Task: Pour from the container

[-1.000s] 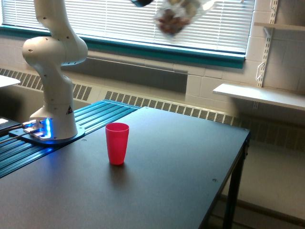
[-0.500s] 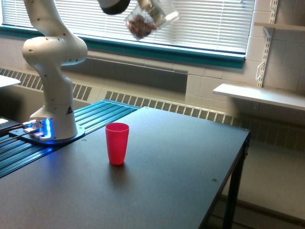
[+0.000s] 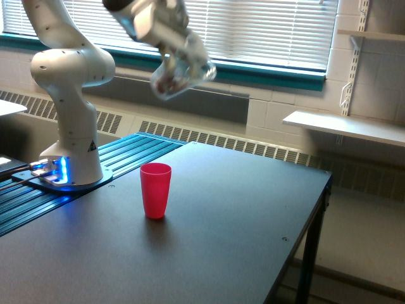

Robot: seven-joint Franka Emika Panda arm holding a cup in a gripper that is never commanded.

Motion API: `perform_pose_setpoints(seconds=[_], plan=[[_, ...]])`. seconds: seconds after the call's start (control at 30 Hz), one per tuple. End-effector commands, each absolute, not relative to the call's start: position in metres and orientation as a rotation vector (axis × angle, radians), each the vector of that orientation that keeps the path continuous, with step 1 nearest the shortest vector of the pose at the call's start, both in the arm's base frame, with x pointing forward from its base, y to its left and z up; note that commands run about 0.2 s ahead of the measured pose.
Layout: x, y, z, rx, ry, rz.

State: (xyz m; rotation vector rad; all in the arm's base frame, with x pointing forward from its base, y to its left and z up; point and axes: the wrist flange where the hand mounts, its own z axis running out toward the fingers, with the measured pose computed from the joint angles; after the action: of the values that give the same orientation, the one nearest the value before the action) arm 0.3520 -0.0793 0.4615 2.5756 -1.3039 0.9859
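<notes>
In the exterior view the container point(image 3: 179, 74), a clear plastic cup with dark reddish bits at its lower end, hangs tilted in the air, high above the table. My gripper point(image 3: 178, 47) is shut on it, coming in from the upper left. A red plastic cup point(image 3: 155, 190) stands upright on the dark table point(image 3: 215, 240), below the container and a little to its left. The gripper's fingertips are blurred against the cup.
The white arm base point(image 3: 71, 133) stands at the exterior view's left on a ribbed blue-lit strip point(image 3: 95, 190). The table's edge runs down the exterior view's right point(image 3: 304, 234). A white shelf point(image 3: 342, 126) is on the wall behind.
The gripper with the container has moved down and to the exterior view's left, from near the top edge to about halfway toward the red cup. The red cup has not moved.
</notes>
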Motion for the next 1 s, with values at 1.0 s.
perform_pose_setpoints(seconds=[1.0], plan=[[0.271,-0.104,0.425,2.646,-1.48,0.556]])
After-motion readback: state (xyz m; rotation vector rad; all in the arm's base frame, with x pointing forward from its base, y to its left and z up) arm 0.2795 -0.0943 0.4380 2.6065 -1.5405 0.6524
